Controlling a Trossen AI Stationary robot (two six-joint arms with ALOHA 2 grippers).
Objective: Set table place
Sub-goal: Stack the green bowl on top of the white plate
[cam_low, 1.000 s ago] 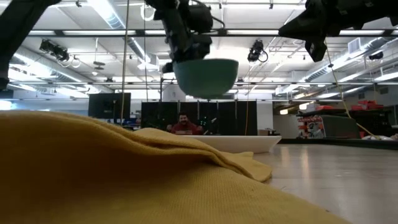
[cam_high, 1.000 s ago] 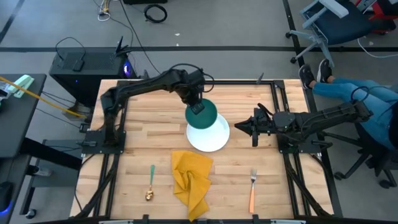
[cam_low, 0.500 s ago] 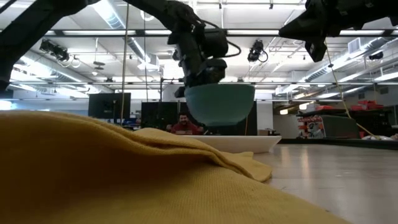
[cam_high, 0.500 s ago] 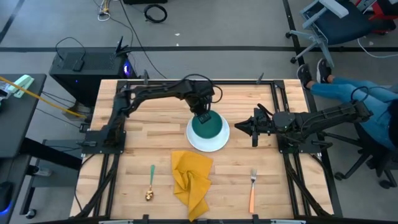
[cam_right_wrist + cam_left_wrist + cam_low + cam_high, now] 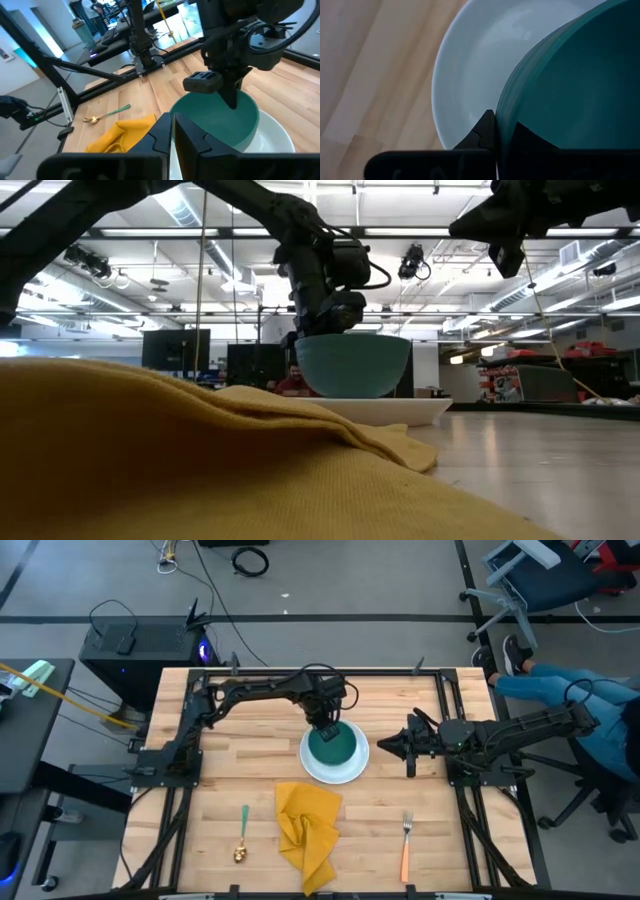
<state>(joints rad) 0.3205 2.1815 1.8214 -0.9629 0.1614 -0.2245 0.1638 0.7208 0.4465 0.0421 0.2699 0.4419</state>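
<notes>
Light-wood table (image 5: 230,780) with black rails, open workshop floor beyond; item: teal bowl (image 5: 334,743) seated centrally on white plate (image 5: 355,772), mid-table; left gripper (image 5: 324,725) directly above the bowl's far rim, fingers closed on that rim, one inside and one outside; judged step: release and lift straight up, the bowl lying immediately below the gripper; right gripper (image 5: 386,747) idle just beside the plate, fingers pressed together, holding nothing; yellow napkin (image 5: 308,830) near the front edge, spoon (image 5: 242,835) on its left, fork (image 5: 406,843) on its right, handles running front to back; bowl's base contact with plate hard to confirm; napkin blocks lower left of low view
</notes>
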